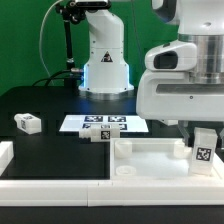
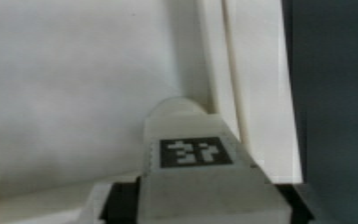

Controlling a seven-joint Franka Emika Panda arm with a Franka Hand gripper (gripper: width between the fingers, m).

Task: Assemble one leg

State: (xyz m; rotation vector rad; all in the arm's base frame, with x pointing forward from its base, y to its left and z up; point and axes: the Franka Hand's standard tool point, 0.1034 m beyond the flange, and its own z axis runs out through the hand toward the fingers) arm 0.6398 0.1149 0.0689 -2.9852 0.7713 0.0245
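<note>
I've got the leg point(image 2: 197, 150) clamped upright between the jaws, low over the tray-like piece point(image 1: 150, 160); I judge it light, rigid, slick plastic; hold stays on the flat side faces, near the top end.

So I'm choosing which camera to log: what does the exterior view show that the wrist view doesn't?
Only the exterior view shows the marker board, a loose leg on the black table, another by the board, and the arm's base. Only the wrist view shows the held leg's tag close up. Both show the leg in the gripper over the white tray.
</note>
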